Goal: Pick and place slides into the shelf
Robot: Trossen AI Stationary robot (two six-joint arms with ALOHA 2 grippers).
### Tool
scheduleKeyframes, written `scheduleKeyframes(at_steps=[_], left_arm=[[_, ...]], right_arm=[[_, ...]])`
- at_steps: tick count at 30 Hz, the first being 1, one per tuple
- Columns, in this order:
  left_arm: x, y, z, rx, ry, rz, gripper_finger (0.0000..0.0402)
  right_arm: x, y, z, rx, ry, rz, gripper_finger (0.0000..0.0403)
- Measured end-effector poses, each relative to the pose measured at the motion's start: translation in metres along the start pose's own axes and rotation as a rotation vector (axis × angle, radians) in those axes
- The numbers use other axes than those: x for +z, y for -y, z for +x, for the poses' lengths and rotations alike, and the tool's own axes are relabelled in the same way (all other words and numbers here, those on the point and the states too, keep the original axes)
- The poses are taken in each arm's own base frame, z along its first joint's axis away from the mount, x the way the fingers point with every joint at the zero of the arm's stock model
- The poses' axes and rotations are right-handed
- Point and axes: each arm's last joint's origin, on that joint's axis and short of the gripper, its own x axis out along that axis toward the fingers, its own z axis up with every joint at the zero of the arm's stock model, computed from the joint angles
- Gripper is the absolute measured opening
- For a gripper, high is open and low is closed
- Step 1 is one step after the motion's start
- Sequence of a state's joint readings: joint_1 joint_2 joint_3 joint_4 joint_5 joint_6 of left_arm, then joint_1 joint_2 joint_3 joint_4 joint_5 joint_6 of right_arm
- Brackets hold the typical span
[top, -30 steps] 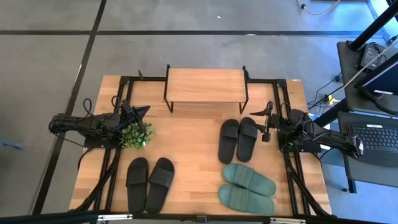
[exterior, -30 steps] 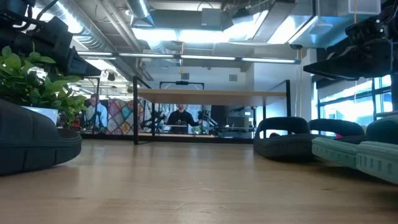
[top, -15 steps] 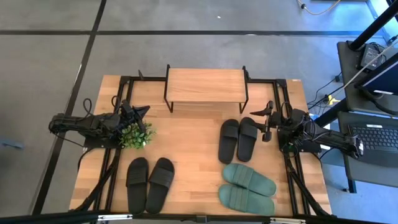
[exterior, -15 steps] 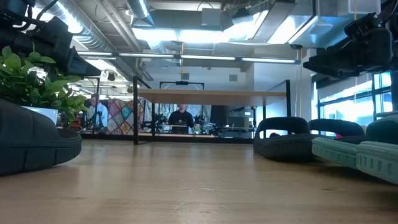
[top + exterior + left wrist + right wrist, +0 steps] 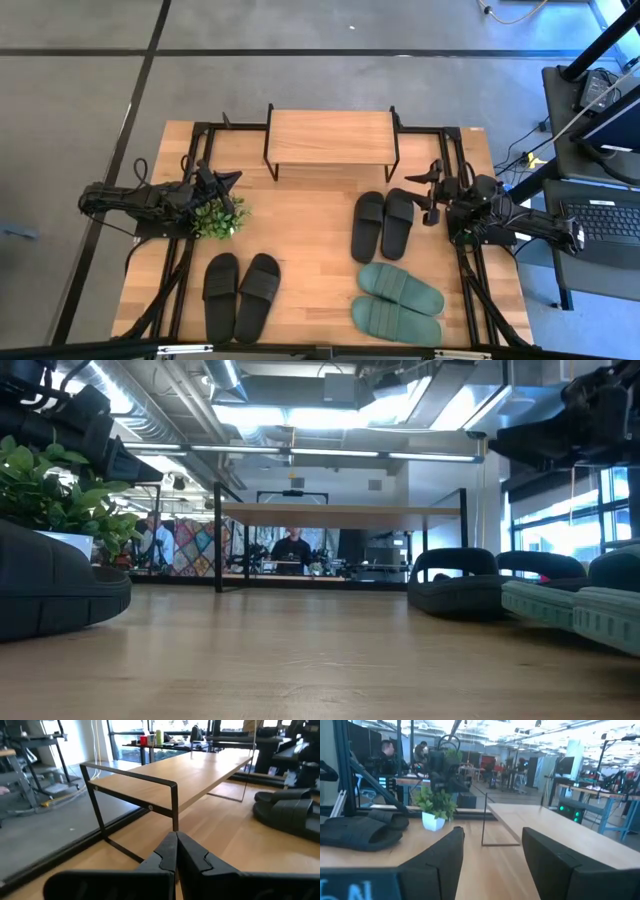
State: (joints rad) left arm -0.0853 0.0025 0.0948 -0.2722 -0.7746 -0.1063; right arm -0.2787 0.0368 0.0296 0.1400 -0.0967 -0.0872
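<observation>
Three pairs of slides lie sole-down on the table. One black pair (image 5: pixel 383 223) is right of centre, another black pair (image 5: pixel 241 295) is near the front left, and the green pair (image 5: pixel 398 303) is at the front right. The shelf (image 5: pixel 331 139) stands on its black legs at the far middle. My right gripper (image 5: pixel 428 192) hovers open just right of the black pair, and the front left pair shows in its wrist view (image 5: pixel 360 832). My left gripper (image 5: pixel 230 181) is shut and waits above the plant, pointing toward the shelf (image 5: pixel 200 775).
A small potted plant (image 5: pixel 218 217) stands under the left gripper, left of centre. Bare tabletop (image 5: pixel 310 230) lies between the shelf and the slides. Black frame rails run along both table sides. People and desks show in the room beyond.
My right gripper has risen a little above the table beside the black pair; it stays open. Nothing else has moved.
</observation>
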Motion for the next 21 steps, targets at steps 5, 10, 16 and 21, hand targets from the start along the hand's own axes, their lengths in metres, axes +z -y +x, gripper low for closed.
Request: scheduleKeyframes(at_steps=[5, 10, 16, 21], left_arm=[[0.0001, 0.0, 0.0, 0.0, 0.001, 0.023, 0.0], [0.0027, 0.0006, 0.0003, -0.002, 0.029, 0.036, 0.0], [0.0035, 0.0006, 0.0003, -0.002, 0.036, 0.034, 0.0], [0.0034, 0.0006, 0.0003, 0.0, 0.035, 0.109, 0.0]], right_arm=[[0.0002, 0.0, 0.0, -0.002, 0.003, 0.0, 0.0202], [0.0009, 0.0001, 0.0, -0.002, 0.011, 0.004, 0.0202], [0.0011, 0.0001, 0.0, -0.002, 0.011, 0.023, 0.0202], [0.0006, 0.0, 0.0, -0.001, 0.006, 0.032, 0.0202]])
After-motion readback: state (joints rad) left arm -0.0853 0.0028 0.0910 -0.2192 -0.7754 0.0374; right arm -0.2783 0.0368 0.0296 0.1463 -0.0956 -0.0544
